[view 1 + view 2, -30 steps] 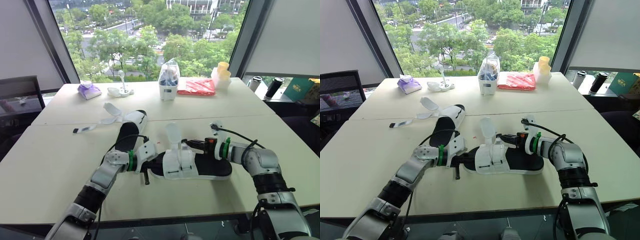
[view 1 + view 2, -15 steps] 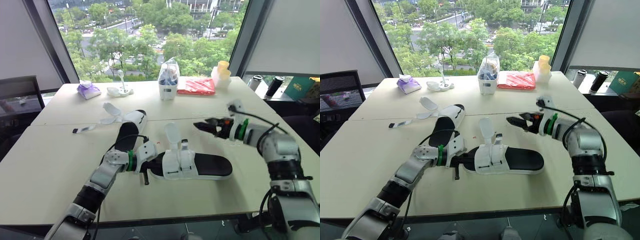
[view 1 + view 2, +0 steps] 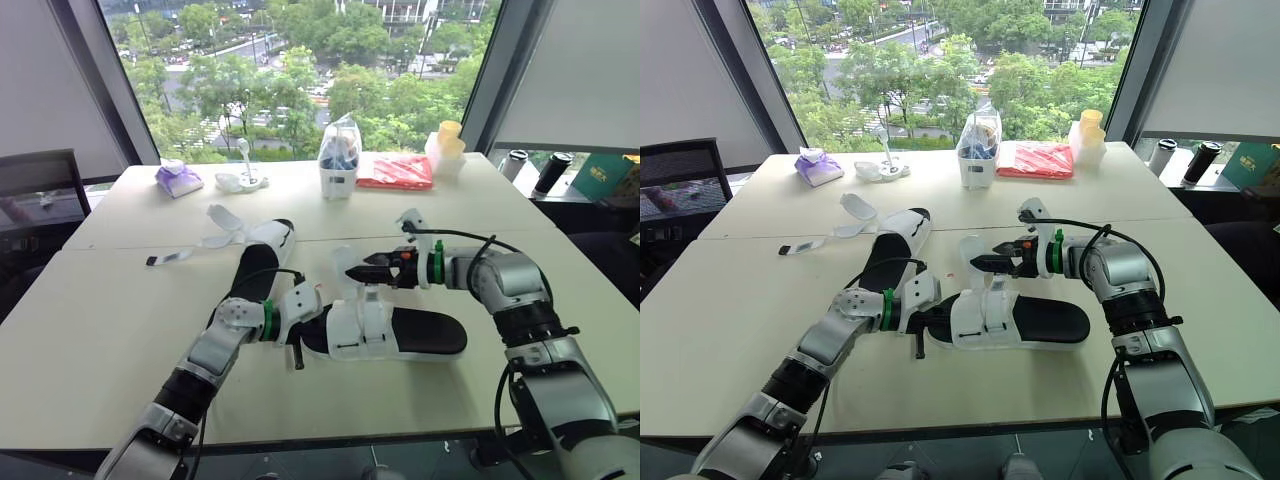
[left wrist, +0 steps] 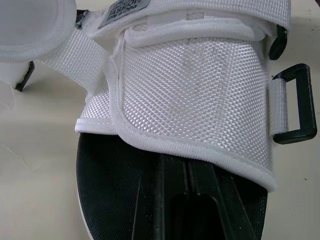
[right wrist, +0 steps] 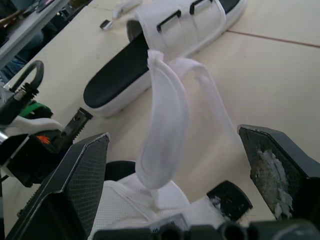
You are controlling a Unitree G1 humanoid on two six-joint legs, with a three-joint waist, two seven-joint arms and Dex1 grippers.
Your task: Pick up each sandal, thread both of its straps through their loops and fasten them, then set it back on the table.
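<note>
The near sandal (image 3: 420, 332) has a black sole and white straps and lies on the table (image 3: 120, 330). My left gripper (image 3: 305, 322) is at its toe end, shut. Its fingers (image 4: 200, 195) lie together on the sole, tucked under the front strap (image 4: 200, 90). A black loop (image 4: 295, 105) hangs at that strap's side. One loose strap (image 3: 345, 262) stands upright from the sandal. My right gripper (image 3: 354, 272) is open beside it, and the strap (image 5: 167, 115) rises between the wide-apart fingers. The second sandal (image 3: 262, 255) lies behind, its straps (image 3: 225, 225) undone.
Along the far table edge stand a clear basket (image 3: 337, 165), a red packet (image 3: 392, 172), yellow cups (image 3: 445, 145), a purple pouch (image 3: 178, 182) and a small white stand (image 3: 242, 180). Two dark cups (image 3: 550, 172) stand at the far right.
My right gripper opened, lifted away from the sandal to the right, then came back left to the upright strap. The left gripper stayed at the toe.
</note>
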